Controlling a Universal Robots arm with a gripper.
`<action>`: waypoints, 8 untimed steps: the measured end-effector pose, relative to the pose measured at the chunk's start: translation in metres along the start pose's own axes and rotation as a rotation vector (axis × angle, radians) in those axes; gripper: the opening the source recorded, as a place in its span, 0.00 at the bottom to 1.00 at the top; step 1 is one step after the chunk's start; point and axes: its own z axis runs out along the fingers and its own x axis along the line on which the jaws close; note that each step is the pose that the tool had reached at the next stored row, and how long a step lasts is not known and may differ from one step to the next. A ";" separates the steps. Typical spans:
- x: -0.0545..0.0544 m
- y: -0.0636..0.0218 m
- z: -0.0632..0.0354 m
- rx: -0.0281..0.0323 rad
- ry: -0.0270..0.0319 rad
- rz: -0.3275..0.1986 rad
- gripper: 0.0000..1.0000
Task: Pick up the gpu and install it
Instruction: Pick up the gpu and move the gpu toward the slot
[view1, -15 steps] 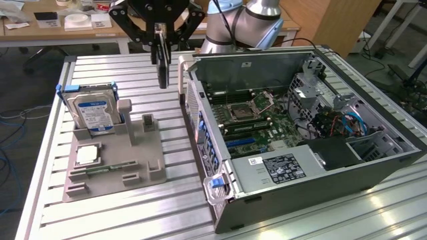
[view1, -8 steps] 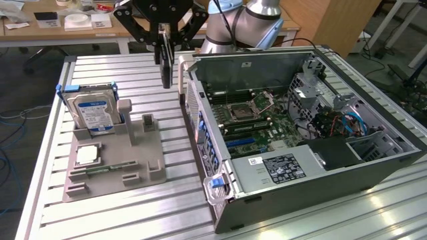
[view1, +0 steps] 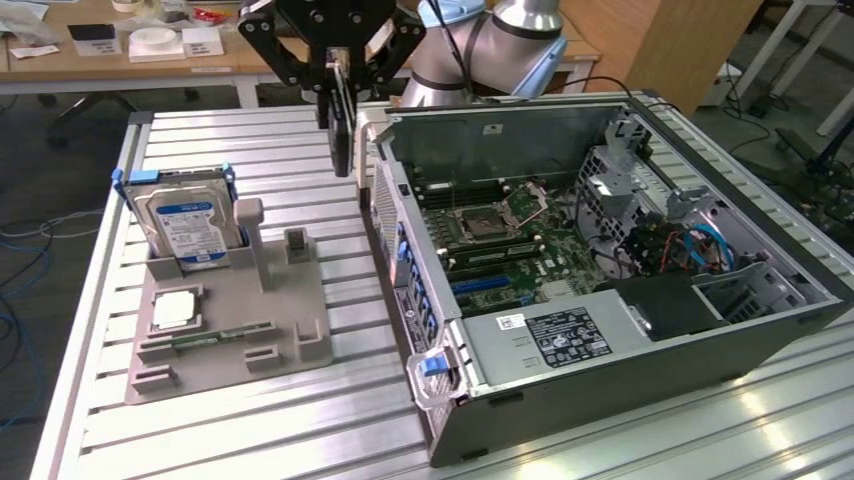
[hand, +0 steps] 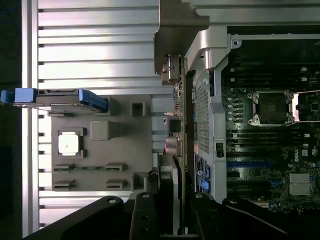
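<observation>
The gpu (view1: 343, 125) hangs upright on its edge, a thin dark card held up in the air. My gripper (view1: 335, 72) is shut on its top edge. The card hovers over the slatted table, just beside the outer wall of the open computer case (view1: 400, 215), on the exterior view's left of it. In the wrist view the gpu (hand: 182, 125) shows edge-on with its silver end bracket (hand: 176, 30) at the far end, running along the case wall, and my gripper (hand: 179, 200) clamps it from both sides.
A grey parts holder (view1: 287, 310) lies on the exterior view's left, carrying an upright hard drive (view1: 187, 225), a processor chip (view1: 175, 311) and a memory stick (view1: 207, 338). Inside the case lies the motherboard (view1: 501, 235) with a blue slot (view1: 481, 283). A desk stands behind.
</observation>
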 end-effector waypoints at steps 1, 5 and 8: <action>-0.001 0.0000 0.0001 0.0000 0.0000 0.000 0.28; -0.008 0.0002 0.0003 0.0001 0.0001 0.000 0.28; -0.013 0.0004 0.0005 0.0000 0.0000 0.000 0.28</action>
